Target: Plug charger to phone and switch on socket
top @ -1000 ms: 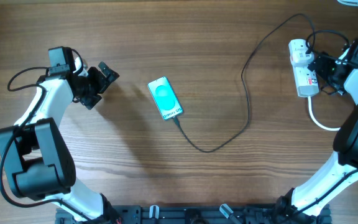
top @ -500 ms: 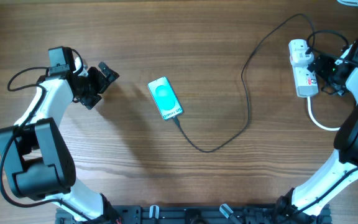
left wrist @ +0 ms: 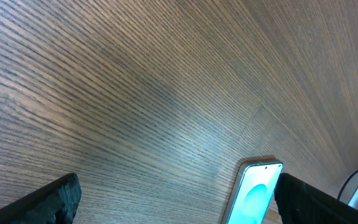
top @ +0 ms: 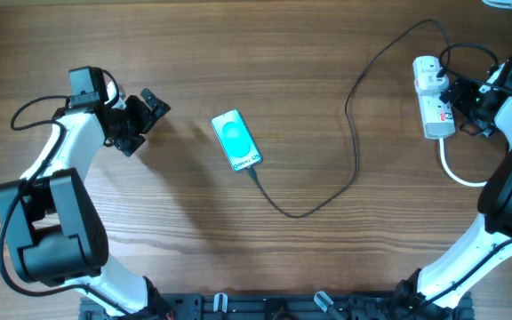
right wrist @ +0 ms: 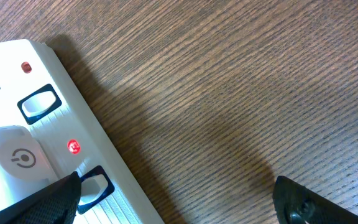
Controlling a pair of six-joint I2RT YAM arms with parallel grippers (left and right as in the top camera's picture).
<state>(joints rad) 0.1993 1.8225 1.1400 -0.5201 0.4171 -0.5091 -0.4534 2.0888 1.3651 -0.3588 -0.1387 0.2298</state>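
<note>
The charger (top: 354, 133) reaches the phone (top: 236, 140) at its lower end, seemingly plugged. Well right of the phone, the socket (top: 434, 98) glows red by the wide right claw (top: 463, 100). The left claw (top: 145, 123) gapes empty. Switching looks in hand; next, confirm it is on.

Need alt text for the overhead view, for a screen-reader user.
A small smartphone with a light-blue screen lies mid-table on the brown wood table, with a thin black cable looping from its lower end to a white power strip at the right edge. The open right hand sits beside the strip. The open left hand is left of the phone, holding nothing.
</note>
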